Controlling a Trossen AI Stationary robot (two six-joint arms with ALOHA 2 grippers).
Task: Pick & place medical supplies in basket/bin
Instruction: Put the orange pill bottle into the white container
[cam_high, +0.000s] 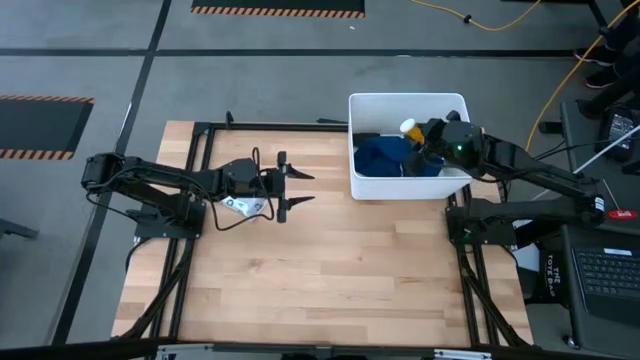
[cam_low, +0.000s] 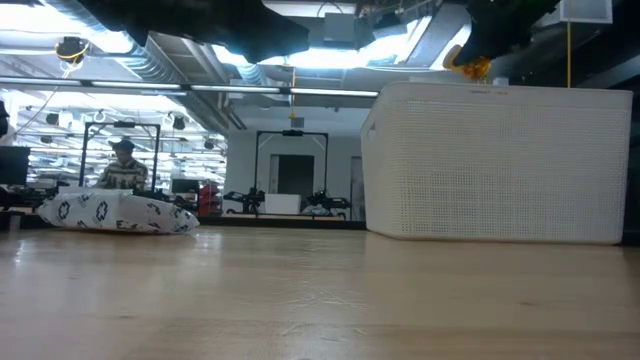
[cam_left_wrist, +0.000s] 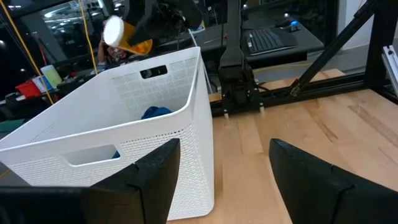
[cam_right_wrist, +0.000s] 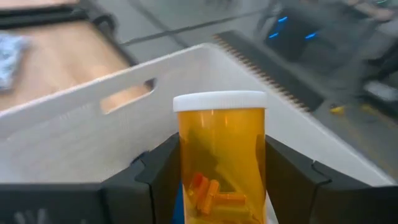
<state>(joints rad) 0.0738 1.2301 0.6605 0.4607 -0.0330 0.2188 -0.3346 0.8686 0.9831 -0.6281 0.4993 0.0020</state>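
The white tub (cam_high: 408, 183) stands on the table's far right part, with the dark-blue cloth (cam_high: 383, 155) inside it. My right gripper (cam_high: 420, 136) hovers over the tub, shut on an orange pill bottle (cam_right_wrist: 221, 168) with a white cap; the bottle (cam_low: 472, 64) shows above the rim. My left gripper (cam_high: 296, 187) is open above the table's middle left, pointing at the tub (cam_left_wrist: 124, 130), apart from it. The white packet with dark marks (cam_low: 115, 212) lies flat on the table under my left arm. No black cylinder shows. My right gripper pinches the pill bottle's orange body (cam_right_wrist: 186, 168) between its two fingers, one on each side. The fingers lie along the bottle, coming from the table's right. The capped end (cam_right_wrist: 219, 101) sticks out past the fingertips. The bottle (cam_left_wrist: 127, 36) is lifted clear above the tub, tilted.
The packet (cam_high: 240, 205) sits close beside my left gripper's wrist. Black frame rails (cam_high: 195, 150) run along the table's left and right edges. Bare wood (cam_high: 330, 270) stretches across the near half. A laptop and cables lie past the right edge.
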